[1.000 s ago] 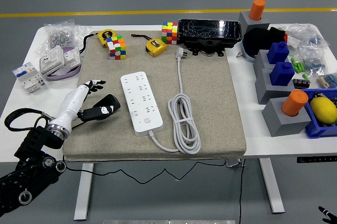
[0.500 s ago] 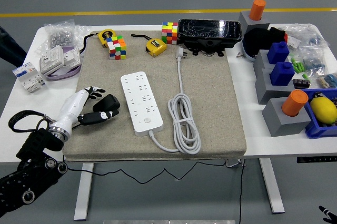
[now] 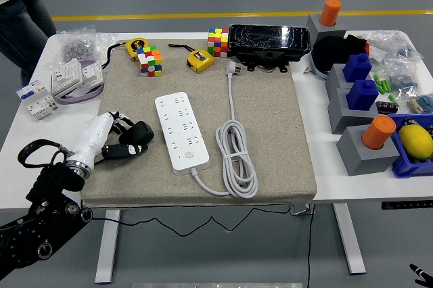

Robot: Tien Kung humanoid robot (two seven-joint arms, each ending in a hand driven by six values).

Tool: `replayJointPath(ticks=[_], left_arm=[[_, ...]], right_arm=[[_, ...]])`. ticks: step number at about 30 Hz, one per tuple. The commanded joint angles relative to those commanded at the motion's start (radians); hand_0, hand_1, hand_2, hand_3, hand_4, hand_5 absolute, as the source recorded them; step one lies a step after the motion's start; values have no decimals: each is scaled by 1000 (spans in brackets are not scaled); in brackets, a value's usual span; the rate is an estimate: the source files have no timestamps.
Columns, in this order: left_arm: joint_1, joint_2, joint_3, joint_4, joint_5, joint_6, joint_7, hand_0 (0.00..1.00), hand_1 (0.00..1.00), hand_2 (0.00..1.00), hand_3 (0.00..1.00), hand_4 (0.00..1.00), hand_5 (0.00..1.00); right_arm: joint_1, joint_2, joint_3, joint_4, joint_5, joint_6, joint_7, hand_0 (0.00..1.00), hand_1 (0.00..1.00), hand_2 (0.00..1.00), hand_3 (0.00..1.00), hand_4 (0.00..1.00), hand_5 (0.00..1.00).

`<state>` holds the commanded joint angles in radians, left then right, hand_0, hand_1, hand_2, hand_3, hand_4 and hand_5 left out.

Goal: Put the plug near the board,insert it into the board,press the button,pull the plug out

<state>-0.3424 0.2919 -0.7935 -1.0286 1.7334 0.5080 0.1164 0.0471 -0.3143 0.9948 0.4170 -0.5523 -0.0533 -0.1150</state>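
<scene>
Pretty cluttered scene: two cubes (image 3: 150,60), tape measures (image 3: 200,60) and a black box (image 3: 269,40) line the far edge of the rough grey mat (image 3: 270,132). The white glossy board (image 3: 180,131) lies mid-mat, its cable (image 3: 236,159) coiled to the right. The left hand (image 3: 115,134) reaches in low, fingers wrapped around the black plug (image 3: 133,140), just left of the board.

bright, even overhead light with no harsh glare; the white table (image 3: 318,166) looks nearly washed out. soft shadows sit close under the power strip (image 3: 181,132) and coiled cable (image 3: 235,159). focus is sharp centrally, perhaps slightly softer toward the corners.
</scene>
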Motion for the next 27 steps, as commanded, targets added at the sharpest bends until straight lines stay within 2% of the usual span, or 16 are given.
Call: replayJointPath(ticks=[2,3,8,10,18,27], left_arm=[[0,-1,-2,-3,-3,-2,9,412,396,442,535,880,141],[1,-1,-3,-4,-5,-2,9,307,341,412,536,726,2],[8,3,-15,-35,-15,-15,9,307,341,412,536,726,2],[10,6,-19,-49,-17,-17,5,301,329,403,531,693,2],[5,18,-32,-109,-95,-27,-84,298,329,401,532,671,2],[-58,31,37,-90,-118,-82,-127,300,333,401,534,654,2]], right_arm=[[0,0,0,1,0,0,0,561,638,622,602,964,494],[0,0,-1,1,0,0,0,560,638,622,602,964,493],[0,0,0,0,-1,0,1,560,638,622,602,964,493],[0,0,1,0,-1,0,0,560,638,622,602,964,494],[-1,-1,0,0,-1,0,0,561,638,622,601,964,494],[2,-1,-4,1,1,0,1,560,637,622,601,963,493]])
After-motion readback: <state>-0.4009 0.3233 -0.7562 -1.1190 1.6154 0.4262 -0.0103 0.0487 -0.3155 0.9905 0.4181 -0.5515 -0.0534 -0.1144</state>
